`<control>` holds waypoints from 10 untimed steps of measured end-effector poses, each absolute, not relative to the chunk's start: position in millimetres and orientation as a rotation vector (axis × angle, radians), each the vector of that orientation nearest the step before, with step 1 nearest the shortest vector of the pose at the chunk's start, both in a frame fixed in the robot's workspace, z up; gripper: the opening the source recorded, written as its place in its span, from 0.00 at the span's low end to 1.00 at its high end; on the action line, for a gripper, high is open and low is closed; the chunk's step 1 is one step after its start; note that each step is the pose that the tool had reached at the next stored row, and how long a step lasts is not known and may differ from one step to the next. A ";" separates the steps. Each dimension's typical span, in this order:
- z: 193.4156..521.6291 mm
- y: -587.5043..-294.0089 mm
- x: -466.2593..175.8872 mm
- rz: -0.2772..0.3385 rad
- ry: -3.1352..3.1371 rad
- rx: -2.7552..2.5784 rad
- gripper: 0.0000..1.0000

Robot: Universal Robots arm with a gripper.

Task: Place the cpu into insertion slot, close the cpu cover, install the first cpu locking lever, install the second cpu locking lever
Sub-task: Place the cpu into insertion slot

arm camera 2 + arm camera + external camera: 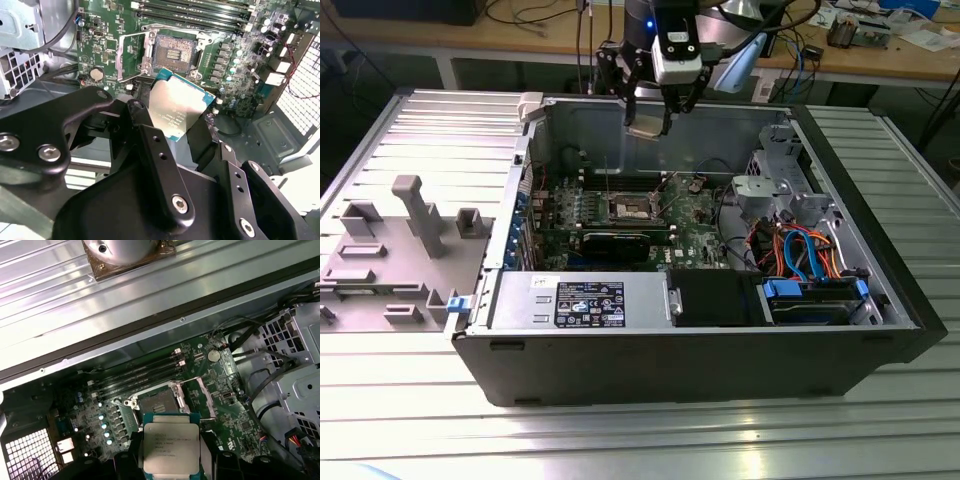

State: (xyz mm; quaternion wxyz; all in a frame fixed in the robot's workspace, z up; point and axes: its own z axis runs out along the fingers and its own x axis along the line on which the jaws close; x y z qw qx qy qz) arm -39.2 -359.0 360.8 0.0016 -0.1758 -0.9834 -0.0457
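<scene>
My gripper [648, 122] is shut on the cpu [642, 131], a flat square chip with a silver top, and holds it in the air above the open computer case near its back wall. In both wrist views the cpu [177, 107] [171, 445] sits between the black fingers [150, 140]. It hangs well above the motherboard and apart from it. The insertion slot [633, 208] [172, 50] [157, 402] lies uncovered, its dark centre showing. The cpu cover [131, 55] [202, 395] is swung open beside the slot. Thin lever rods [606, 180] stand up by it.
The case [670, 370] lies on its side on a ribbed metal table. Inside are a power supply [585, 300], a drive bay [815, 295] with orange and blue cables [800, 250], memory slots [140, 372] and a coin battery [214, 356]. A grey fixture tray [390, 250] lies at the exterior view's left.
</scene>
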 end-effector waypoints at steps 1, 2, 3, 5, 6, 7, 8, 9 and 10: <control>360.8 -359.0 -39.3 -0.143 -3.086 -0.553 0.54; 360.7 -359.1 -39.3 -0.143 -3.083 -0.574 0.54; 360.4 -359.1 -39.3 -0.143 -3.077 -0.609 0.54; 360.3 -359.1 -39.3 -0.143 -3.070 -0.648 0.54; 360.2 -359.1 -39.3 -0.144 -3.065 -0.677 0.54; 360.1 -359.1 -39.3 -0.144 -3.061 -0.697 0.54; 360.1 -359.1 -39.3 -0.144 -3.058 -0.710 0.54; 360.0 -359.1 -39.3 -0.144 -3.055 -0.725 0.54; 360.0 -359.1 -39.4 -0.144 -3.053 -0.735 0.54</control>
